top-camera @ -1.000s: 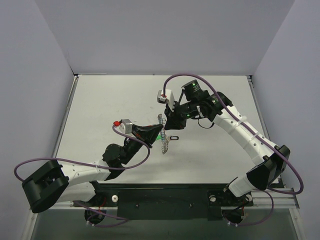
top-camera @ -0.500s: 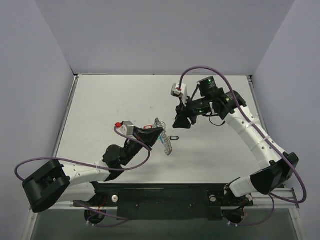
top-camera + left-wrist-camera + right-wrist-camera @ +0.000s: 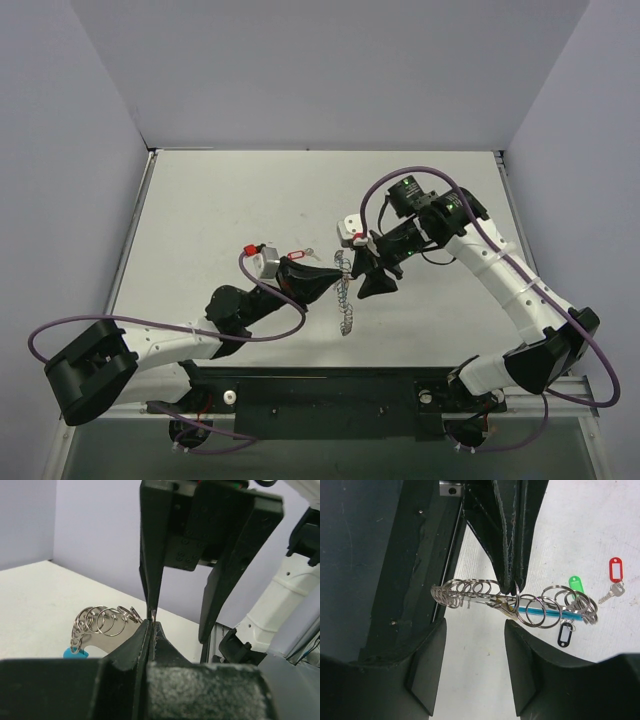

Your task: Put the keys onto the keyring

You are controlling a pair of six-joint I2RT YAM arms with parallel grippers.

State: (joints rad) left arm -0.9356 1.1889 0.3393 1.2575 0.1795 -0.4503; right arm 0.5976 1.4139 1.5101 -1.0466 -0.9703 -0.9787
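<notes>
Fingers point(image 3: 142, 647) of the left gripper point(image 3: 151, 626) are pressed flat together, pinching one wire turn of the keyring point(image 3: 102, 622) over the middle of the table point(image 3: 200, 200). The right gripper point(image 3: 185, 595) comes down over them with its two fingers well apart, one just beside the pinched wire, nothing gripped between them.

From overhead the keyring point(image 3: 346, 295) reads only as a thin silvery strand running toward the near edge. Whether its lower end rests on the table cannot be told, and both sets of fingertips blur into black housings.

The right wrist camera spreads the coil out left to right, with the blue segment point(image 3: 545, 611) lying inside the right-hand turns and the left fingers clamped on a turn near the centre. A green tag point(image 3: 576, 584) and a black tag point(image 3: 565, 634) lie on the table below the coil's right end. A yellowish piece point(image 3: 501, 604) among the turns is too small to identify.

The red-tagged key point(image 3: 614, 577) lies apart on the table, also seen from overhead point(image 3: 293, 254) just beyond the left gripper. The left wrist view catches only a corner of the blue segment point(image 3: 75, 652), the rest cut off behind its own fingers.
</notes>
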